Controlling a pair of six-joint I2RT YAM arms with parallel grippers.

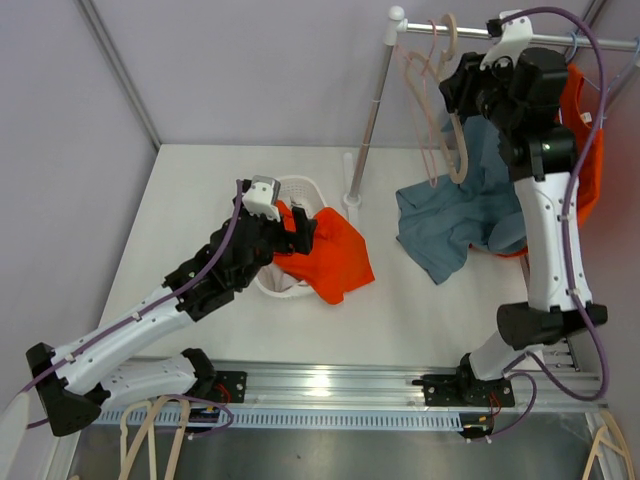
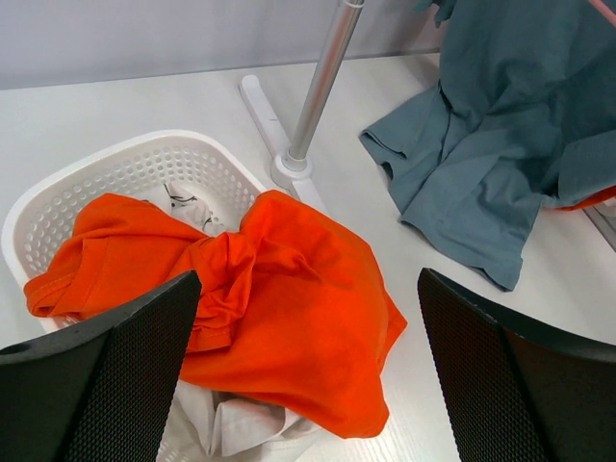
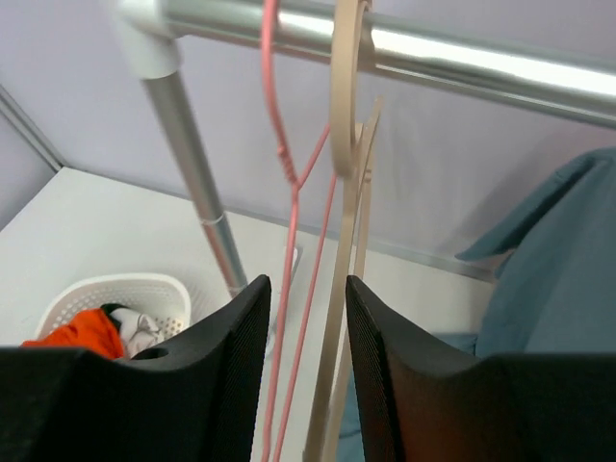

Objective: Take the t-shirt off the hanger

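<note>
Now, nearest the arms, the left gripper [image 2: 308, 279] is seen spread wide, with nothing pinched. It is held just above an orange t-shirt [image 2: 298, 318] that is draped over the rim of a white basket [image 2: 125, 159] and spills onto the table [image 1: 200, 200]. Something white [image 2: 241, 423] is glimpsed under it in the basket, too crumpled to be named.

Further right, the grey-blue t-shirt [image 1: 450, 225] is found with its lower part heaped on the table while its upper part rises toward the rail [image 1: 472, 30]. Its top is hidden behind the right arm, so whether a hanger is inside it cannot be told. It lies below and to the right of the right gripper [image 3: 306, 284], apart from it.

That gripper is raised at the rail with its fingers parted, and two bare hangers are counted in the gap: a pink hanger [image 3: 272, 87] and a beige hanger [image 3: 342, 96]. Contact with either cannot be made out.

One upright pole [image 1: 368, 130] is seen carrying the rail. Farthest back, a second orange garment [image 1: 585, 150] is seen hanging behind the right arm, mostly covered.
</note>
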